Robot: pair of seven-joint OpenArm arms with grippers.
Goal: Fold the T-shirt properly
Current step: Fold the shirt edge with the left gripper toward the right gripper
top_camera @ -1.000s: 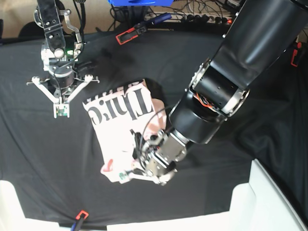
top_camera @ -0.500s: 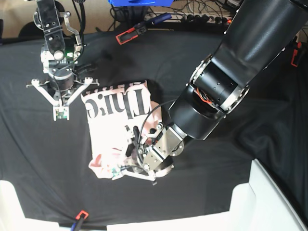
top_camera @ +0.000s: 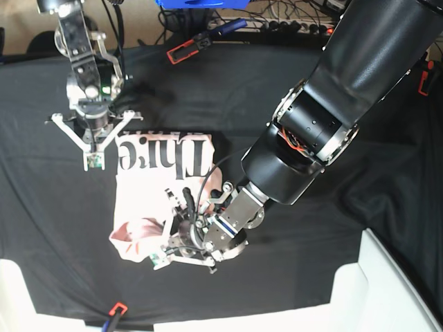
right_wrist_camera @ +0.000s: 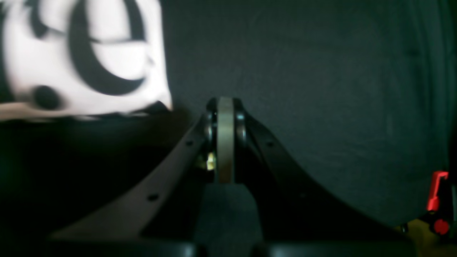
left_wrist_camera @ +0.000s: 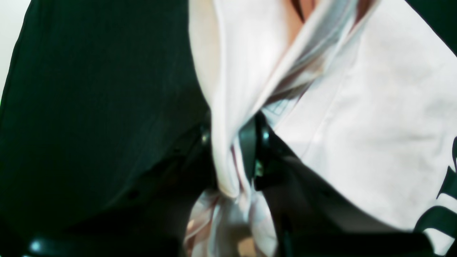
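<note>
The pale pink T-shirt (top_camera: 163,183) lies partly folded on the black table cover, its black lettering facing up at the far edge. My left gripper (top_camera: 158,259) is shut on the shirt's bunched near edge, toward its right. In the left wrist view a fold of the T-shirt (left_wrist_camera: 357,125) hangs pinched in the left gripper (left_wrist_camera: 228,157). My right gripper (top_camera: 92,162) is shut and empty beside the shirt's far-left corner. In the right wrist view the right gripper (right_wrist_camera: 225,107) hovers over black cloth, with the lettered T-shirt (right_wrist_camera: 71,53) to its upper left.
A red-handled clamp (top_camera: 181,50) lies at the table's far edge, and another red clamp (top_camera: 115,309) at the near edge. White bins (top_camera: 387,290) stand at the near corners. A red clamp (right_wrist_camera: 435,192) shows in the right wrist view. The black table cover (top_camera: 311,83) is wrinkled at right.
My left gripper has dragged the shirt's near edge leftward, and the shirt has turned, its far edge staying about in place. The right arm has shifted slightly down and stayed shut.
</note>
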